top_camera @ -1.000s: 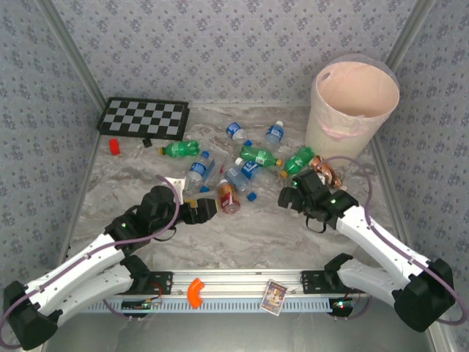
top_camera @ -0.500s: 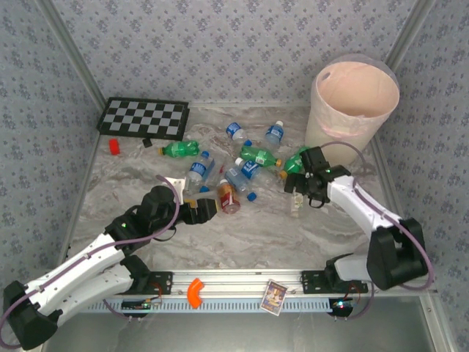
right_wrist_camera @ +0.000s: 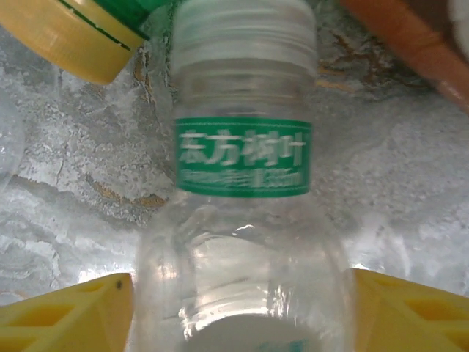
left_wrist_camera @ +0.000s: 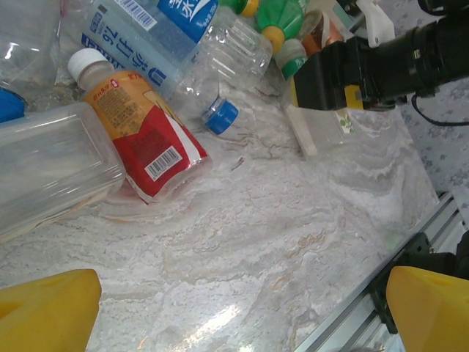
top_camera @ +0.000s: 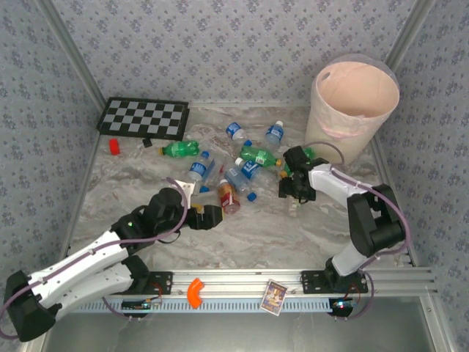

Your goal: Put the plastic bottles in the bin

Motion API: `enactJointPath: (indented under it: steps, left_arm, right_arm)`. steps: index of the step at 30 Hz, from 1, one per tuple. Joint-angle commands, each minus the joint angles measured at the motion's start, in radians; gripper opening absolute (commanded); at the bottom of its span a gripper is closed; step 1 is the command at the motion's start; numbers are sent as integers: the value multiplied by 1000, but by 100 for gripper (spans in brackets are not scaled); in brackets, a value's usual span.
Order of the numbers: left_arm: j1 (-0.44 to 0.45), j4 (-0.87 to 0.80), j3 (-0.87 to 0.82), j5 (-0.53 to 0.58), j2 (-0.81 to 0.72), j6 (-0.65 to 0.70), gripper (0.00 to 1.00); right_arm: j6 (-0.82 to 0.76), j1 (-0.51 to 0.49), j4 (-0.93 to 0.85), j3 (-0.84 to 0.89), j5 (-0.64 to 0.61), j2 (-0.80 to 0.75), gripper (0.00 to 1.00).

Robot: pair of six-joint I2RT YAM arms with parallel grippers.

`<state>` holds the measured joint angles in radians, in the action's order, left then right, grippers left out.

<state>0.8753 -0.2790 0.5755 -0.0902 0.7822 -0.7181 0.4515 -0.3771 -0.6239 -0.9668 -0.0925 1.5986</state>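
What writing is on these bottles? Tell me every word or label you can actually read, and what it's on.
"东方树叶": white characters on the green band of the clear bottle; the finer line beneath is blurred.
Red-labelled bottle: barcode and small print, too small to read.
Blue-labelled bottle: white characters and a barcode, turned and cut off, not legible.
Card on the front rail: too small to read.

Near half of table (top_camera: 256,238): bare marble, open passage between both arms. Centre crowded by plastic bottles (top_camera: 245,170), close or touching, little room between. Red-labelled bottle (left_wrist_camera: 143,128) just ahead of left gripper (top_camera: 209,217) — bare marble to its right. Clear bottle (right_wrist_camera: 242,220) between fingers of right gripper (top_camera: 293,192), yellow-capped green bottle (right_wrist_camera: 73,37) just beside. Bin (top_camera: 357,99) at far right corner — mouth unobstructed. Checkerboard (top_camera: 143,118), red block (top_camera: 114,146) far left, well apart.
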Motion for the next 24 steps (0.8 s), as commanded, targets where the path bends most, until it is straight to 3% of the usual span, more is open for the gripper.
enactJointPath:
  steps: [1,13,24]
  left_arm:
    - [11,25,46,-11,8,26,100]
    - [15,15,52,-1,-6,24,100]
    - [16,-45,90,77,-70,19,100]
  right_arm:
    - [-16,-13,-30,-41,-20,39,67]
    - [4,-70,-75,-45,-98,-92,61]
    - [18,-88,-138,-138,-164,-388,59]
